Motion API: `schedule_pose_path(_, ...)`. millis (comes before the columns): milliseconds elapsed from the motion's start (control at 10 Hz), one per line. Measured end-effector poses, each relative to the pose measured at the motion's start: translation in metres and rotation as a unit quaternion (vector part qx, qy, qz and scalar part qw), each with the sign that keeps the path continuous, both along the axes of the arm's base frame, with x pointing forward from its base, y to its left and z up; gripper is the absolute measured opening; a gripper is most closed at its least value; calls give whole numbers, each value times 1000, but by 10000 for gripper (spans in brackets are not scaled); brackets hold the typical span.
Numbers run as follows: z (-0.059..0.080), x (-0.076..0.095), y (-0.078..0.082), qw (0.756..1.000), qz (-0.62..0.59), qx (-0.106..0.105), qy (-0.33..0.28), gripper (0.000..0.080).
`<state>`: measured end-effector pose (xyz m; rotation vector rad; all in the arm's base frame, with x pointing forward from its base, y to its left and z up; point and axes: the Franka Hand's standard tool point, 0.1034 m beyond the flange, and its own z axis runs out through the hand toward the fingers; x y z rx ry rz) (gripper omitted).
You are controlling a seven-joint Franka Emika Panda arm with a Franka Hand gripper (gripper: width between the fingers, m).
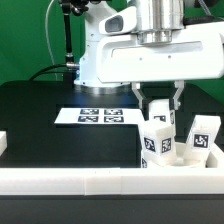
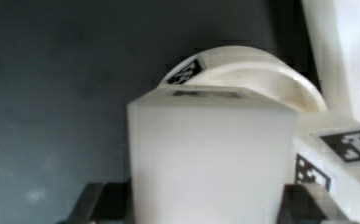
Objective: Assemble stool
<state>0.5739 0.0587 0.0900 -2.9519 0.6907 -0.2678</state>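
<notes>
Near the rail [image 1: 90, 183], the gripper [image 1: 161, 110] looks clamped on an upright leg [image 1: 156, 142], with a second leg [image 1: 203, 138] just beside it. The grip seems high on the leg, so lifting may let it pivot, slip, or topple its neighbour.

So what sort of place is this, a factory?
Probably a robotics research lab bench rather than a factory: one robot arm's gripper hangs over a black table, with the marker board of printed tags and small white legs carrying square tags.
</notes>
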Motion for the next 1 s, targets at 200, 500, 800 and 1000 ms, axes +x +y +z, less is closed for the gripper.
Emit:
schedule_pose_path(200,-1,-1,4,994,-109,25,7,340)
schedule_pose_path(500,-2,-2,11,961,-270,59,23,340)
schedule_pose_path(800,-2,-3,22,916,-390,83,41,340)
schedule_pose_path(1000,-2,-1,31,877,-467,100,46,340)
